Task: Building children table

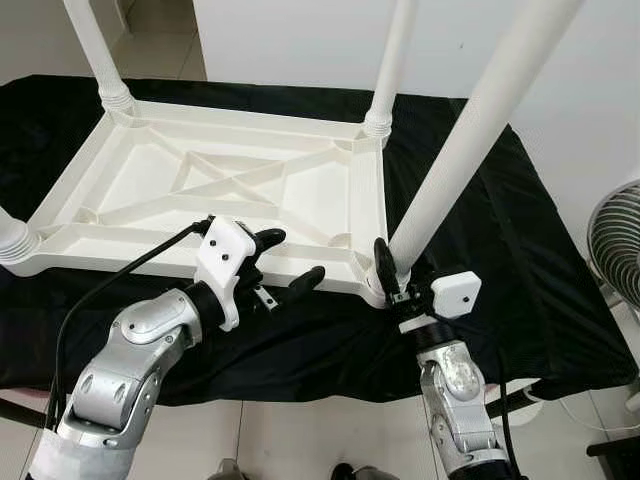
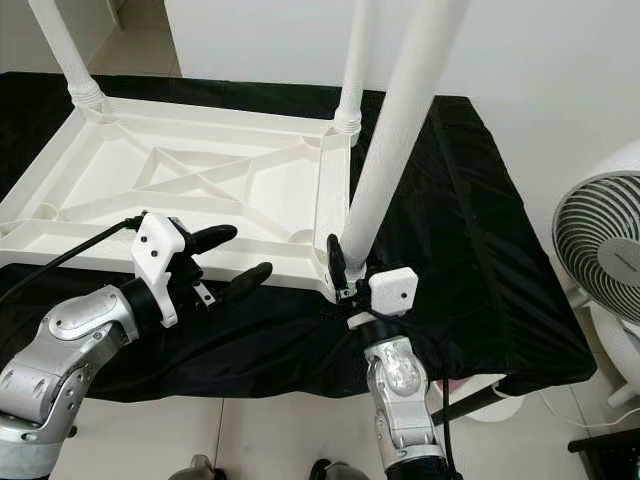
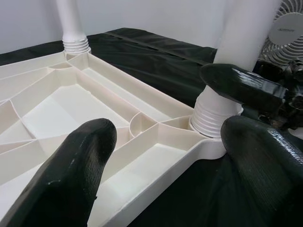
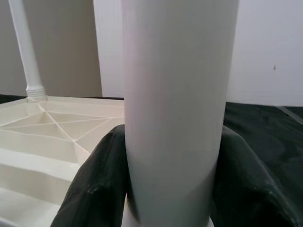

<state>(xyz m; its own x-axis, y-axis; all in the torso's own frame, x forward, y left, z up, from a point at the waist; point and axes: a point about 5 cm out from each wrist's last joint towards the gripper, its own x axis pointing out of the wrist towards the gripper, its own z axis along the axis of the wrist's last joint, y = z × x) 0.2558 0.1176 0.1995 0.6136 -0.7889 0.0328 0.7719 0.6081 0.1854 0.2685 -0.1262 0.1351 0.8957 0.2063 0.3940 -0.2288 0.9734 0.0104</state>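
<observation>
Right wrist view: right claw (image 4: 173, 189) clamps the table leg (image 4: 177, 94).

A black cloth (image 1: 520, 250) covered the work surface and hung over its near edge in loose folds, draping down toward the pale tiled floor (image 1: 300, 440). A white wall (image 1: 590, 90) stood behind and to the right. Beside the right end of the cloth stood a white electric fan (image 2: 600, 250), its round wire grille facing the scene, with a thin cable (image 1: 600, 425) trailing over the floor near its base. Two dark rounded shapes (image 1: 345, 471) showed at the bottom edge, too cropped to identify.
</observation>
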